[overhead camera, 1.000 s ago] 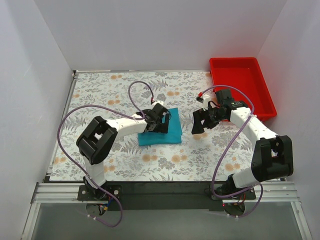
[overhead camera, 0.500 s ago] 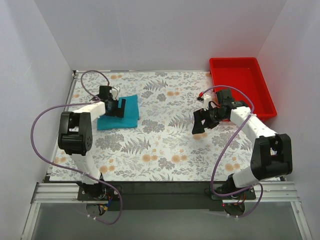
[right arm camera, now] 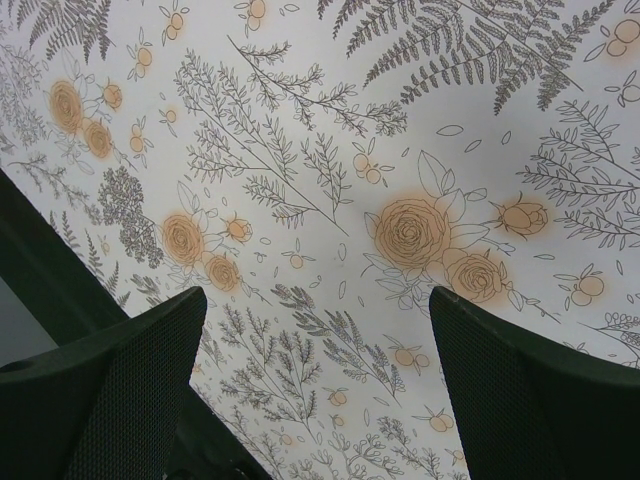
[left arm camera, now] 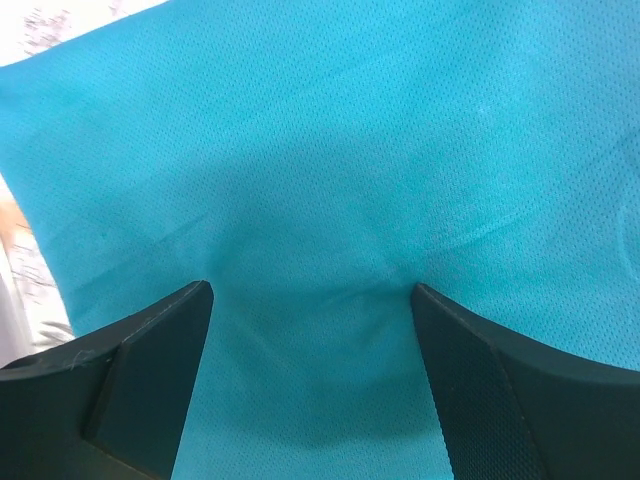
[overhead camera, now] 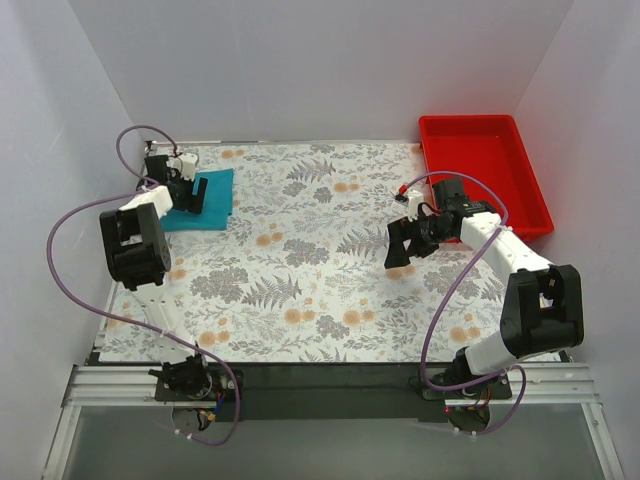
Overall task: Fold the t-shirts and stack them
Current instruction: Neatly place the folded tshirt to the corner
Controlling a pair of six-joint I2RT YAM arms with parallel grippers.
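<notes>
The left gripper (left arm camera: 310, 300) is moving with its jaws spread wide, fingertips resting on the folded teal t-shirt (overhead camera: 214, 192), which is sliding toward the far left corner of the flowered table (overhead camera: 300, 290); the right gripper (overhead camera: 403, 245) is hovering wide open, well apart
</notes>
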